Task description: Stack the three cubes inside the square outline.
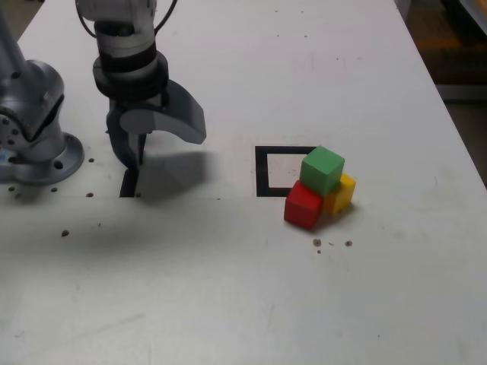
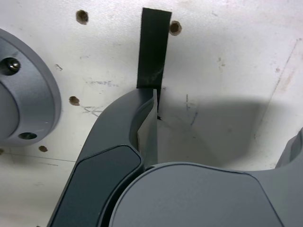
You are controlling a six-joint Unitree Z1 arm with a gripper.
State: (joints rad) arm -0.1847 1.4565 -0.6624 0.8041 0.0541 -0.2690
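Gripper (image 1: 169,152) at the exterior view's left, beside the arm base (image 1: 39,144), over a tape strip (image 1: 129,182); jaws spread wide, nothing in them. Can't tell if a tip touches the table. Square (image 1: 262,172) right of it, cubes at its near right corner: red (image 1: 303,207), then green (image 1: 323,169) on top, apparently resting on red and yellow (image 1: 342,194), yellow rightmost. No proper stack inside. Step looks like the start: approach. Next move: carry the open jaws across to green, line up, grip it without knocking the lower two.
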